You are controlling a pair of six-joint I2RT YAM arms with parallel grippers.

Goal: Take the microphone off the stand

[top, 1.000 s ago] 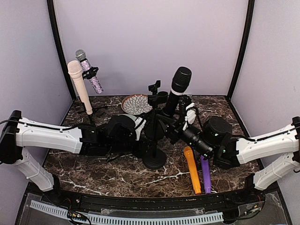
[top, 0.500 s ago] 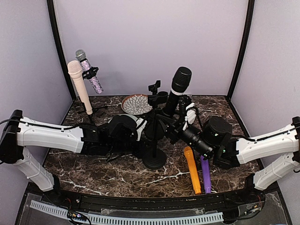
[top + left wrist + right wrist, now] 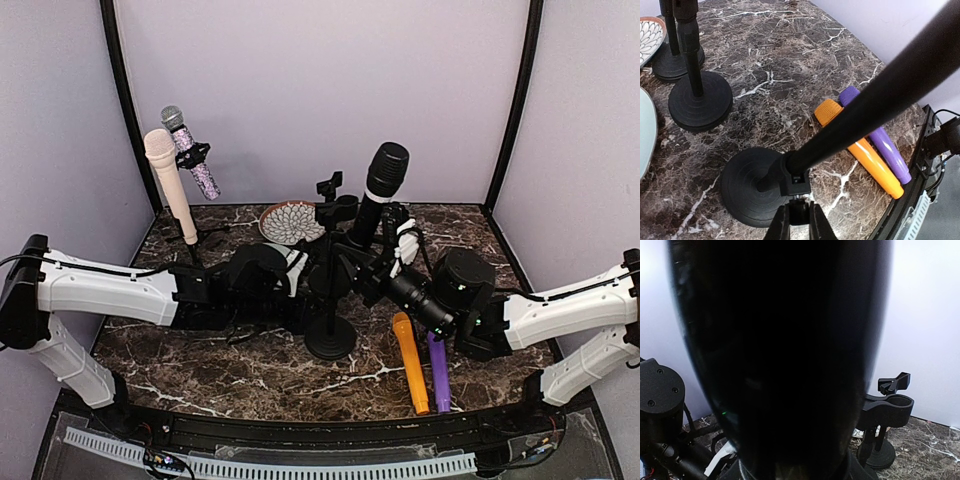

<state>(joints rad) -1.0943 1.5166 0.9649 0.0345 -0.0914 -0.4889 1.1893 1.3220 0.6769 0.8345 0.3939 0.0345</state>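
Note:
The black microphone point(image 3: 378, 190) leans up from the middle of the table, and its dark body point(image 3: 785, 360) fills the right wrist view. My right gripper point(image 3: 398, 243) is shut on its handle; the fingers are hidden in its own view. The handle's lower end is hidden behind the gripper, so I cannot tell whether it sits in the clip. The black stand point(image 3: 330, 335) stands on a round base point(image 3: 747, 185). My left gripper point(image 3: 799, 209) is shut on a small black knob at the collar low on the stand's pole point(image 3: 875, 95).
An orange microphone point(image 3: 410, 362) and a purple one point(image 3: 438, 372) lie side by side at front right. A pink microphone point(image 3: 165, 180) and a glittery one point(image 3: 192, 152) sit on stands at back left. A patterned plate point(image 3: 290, 222) and an empty clip stand point(image 3: 887, 407) stand behind.
My left gripper's jaws have closed on the knob at the stand's collar. The right arm and the black microphone have not moved.

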